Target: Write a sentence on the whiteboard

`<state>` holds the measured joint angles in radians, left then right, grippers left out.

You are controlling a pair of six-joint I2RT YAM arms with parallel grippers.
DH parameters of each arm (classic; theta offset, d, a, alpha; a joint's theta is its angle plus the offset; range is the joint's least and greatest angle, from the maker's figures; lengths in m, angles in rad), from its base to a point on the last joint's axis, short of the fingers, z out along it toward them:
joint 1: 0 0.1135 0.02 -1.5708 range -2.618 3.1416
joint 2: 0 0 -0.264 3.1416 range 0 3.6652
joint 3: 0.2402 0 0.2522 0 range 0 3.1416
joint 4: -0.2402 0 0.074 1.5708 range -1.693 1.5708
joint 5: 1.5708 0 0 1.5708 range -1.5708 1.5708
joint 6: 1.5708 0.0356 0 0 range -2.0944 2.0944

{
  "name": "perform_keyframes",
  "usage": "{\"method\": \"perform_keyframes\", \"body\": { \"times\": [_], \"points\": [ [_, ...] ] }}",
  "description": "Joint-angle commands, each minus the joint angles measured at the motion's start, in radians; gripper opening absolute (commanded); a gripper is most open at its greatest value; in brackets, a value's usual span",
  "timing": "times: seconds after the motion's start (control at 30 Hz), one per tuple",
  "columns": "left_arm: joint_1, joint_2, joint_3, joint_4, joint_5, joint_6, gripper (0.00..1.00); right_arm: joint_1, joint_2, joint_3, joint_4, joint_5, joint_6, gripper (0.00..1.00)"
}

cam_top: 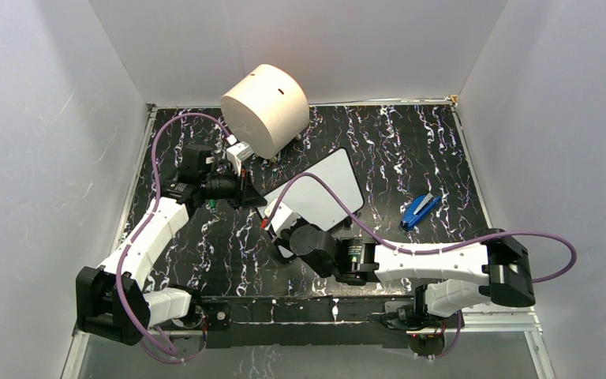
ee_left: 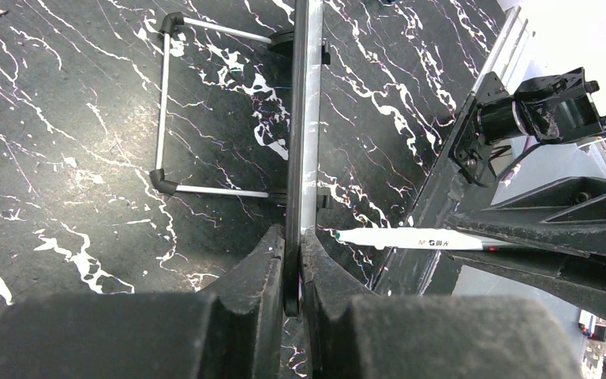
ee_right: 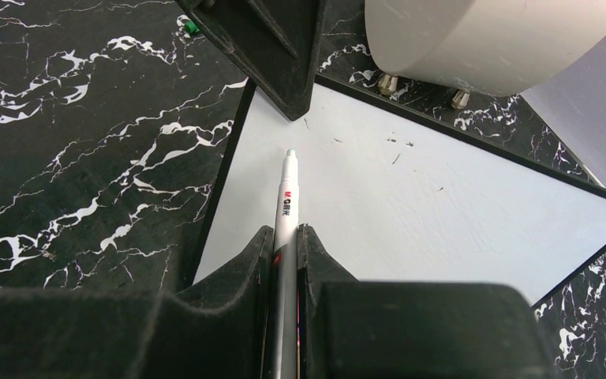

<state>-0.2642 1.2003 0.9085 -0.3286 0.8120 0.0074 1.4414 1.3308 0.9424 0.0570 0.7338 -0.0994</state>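
The whiteboard [cam_top: 323, 189] stands tilted up on a wire stand [ee_left: 162, 110] in the middle of the table. My left gripper [cam_top: 246, 193] is shut on its left rim; in the left wrist view the board [ee_left: 306, 118] appears edge-on between the jaws of the left gripper [ee_left: 293, 237]. My right gripper [ee_right: 286, 230] is shut on a white marker [ee_right: 286, 197]. Its green tip [ee_left: 338, 234] points at the board's face [ee_right: 410, 205], a small gap away, near the left edge. No sentence shows on the board, only a few dark specks [ee_right: 398, 144].
A big cream cylinder [cam_top: 266, 99] on small feet stands just behind the board. A blue stapler [cam_top: 420, 211] lies to the right. A small green cap [ee_right: 191, 28] lies on the black marbled table [cam_top: 410, 150] by the left gripper. White walls enclose the table.
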Motion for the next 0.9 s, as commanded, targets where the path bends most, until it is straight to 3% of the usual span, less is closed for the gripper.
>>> {"method": "perform_keyframes", "body": {
  "times": [0.0, 0.87],
  "points": [
    [-0.005, -0.007, -0.012, -0.022, -0.042, 0.029, 0.0, 0.006, 0.017, 0.061, 0.069, 0.009, -0.016, 0.0],
    [-0.004, -0.006, -0.013, -0.025, -0.05, 0.033, 0.0, 0.006, 0.053, 0.094, 0.066, 0.025, -0.025, 0.0]
  ]
}}
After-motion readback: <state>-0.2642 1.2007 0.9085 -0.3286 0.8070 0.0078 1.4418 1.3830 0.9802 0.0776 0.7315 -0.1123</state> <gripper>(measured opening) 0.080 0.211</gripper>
